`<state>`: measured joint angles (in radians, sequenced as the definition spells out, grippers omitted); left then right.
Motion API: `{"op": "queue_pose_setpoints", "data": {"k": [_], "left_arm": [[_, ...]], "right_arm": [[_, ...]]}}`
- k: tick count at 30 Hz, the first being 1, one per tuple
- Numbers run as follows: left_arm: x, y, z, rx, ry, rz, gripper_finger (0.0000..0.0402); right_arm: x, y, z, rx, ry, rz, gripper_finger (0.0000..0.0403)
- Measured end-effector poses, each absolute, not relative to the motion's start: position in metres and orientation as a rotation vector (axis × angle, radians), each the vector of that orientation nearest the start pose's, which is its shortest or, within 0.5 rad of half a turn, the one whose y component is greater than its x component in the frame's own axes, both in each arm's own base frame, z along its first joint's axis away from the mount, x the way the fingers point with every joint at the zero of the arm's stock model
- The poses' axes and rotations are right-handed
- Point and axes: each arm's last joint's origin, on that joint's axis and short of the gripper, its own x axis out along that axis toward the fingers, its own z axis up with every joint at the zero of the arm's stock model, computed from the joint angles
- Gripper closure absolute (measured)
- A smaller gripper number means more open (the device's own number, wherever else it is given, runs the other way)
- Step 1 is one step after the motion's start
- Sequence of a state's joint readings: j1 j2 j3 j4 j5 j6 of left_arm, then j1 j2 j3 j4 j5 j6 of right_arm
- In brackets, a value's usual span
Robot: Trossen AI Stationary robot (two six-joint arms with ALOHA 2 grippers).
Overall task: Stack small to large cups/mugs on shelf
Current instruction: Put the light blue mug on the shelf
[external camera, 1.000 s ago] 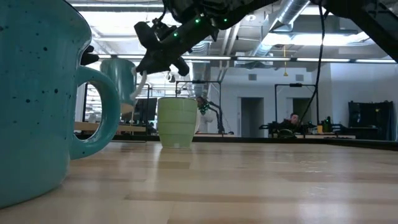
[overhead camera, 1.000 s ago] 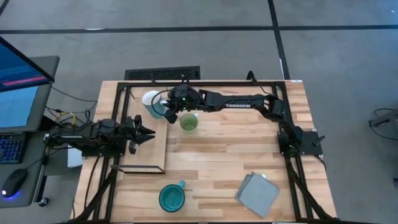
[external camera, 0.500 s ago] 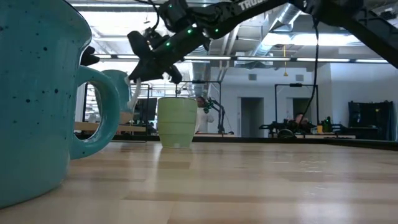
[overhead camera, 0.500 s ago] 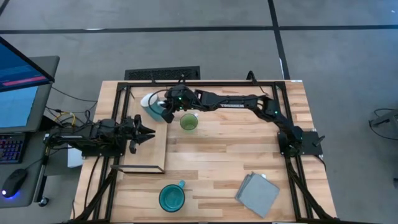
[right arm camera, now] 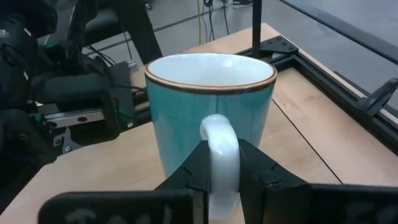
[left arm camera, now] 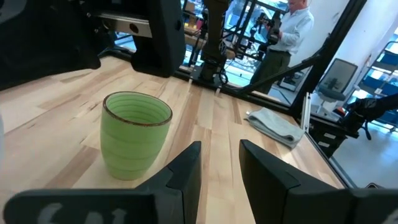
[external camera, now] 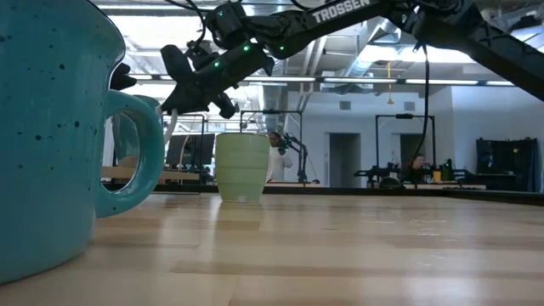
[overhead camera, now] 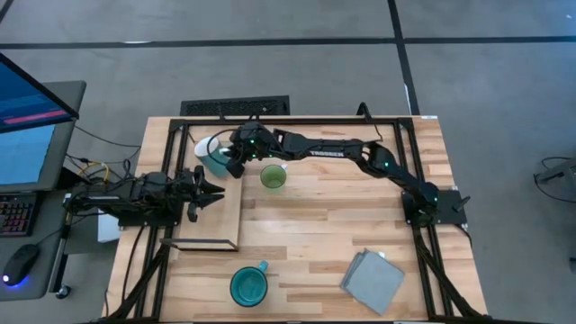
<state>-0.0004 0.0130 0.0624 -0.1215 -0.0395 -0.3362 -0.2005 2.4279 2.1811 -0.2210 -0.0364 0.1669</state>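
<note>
The shelf lies at the table's left side, its long axis running from the near edge to the far edge. The wider teal-blue mug stands upright near the front edge of the table, handle pointing toward the far right, well apart from the rest. My right gripper is over the shelf's far end, fingers closed on the white handle of a mug (white inside, teal on the outside in my wrist view). It is upright, mouth up, with the handle turned back toward my wrist. The small light-green mug stands upright on the planks just beside the shelf's far right corner. My left gripper waits at the shelf's left, fingers slightly parted, holding nothing.
</note>
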Motion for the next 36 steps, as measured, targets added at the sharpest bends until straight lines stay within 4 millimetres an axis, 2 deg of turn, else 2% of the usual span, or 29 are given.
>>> {"op": "queue_pose_setpoints", "data": {"k": [11, 36], "left_arm": [[0.094, 0.001, 0.172, -0.325, 0.066, 0.05, 0.0303], [0.094, 0.001, 0.172, -0.324, 0.067, 0.05, 0.0303]], "right_arm": [[0.543, -0.124, 0.229, 0.212, 0.479, -0.232, 0.034], [0.542, -0.118, 0.227, 0.242, 0.509, -0.237, 0.034]]}}
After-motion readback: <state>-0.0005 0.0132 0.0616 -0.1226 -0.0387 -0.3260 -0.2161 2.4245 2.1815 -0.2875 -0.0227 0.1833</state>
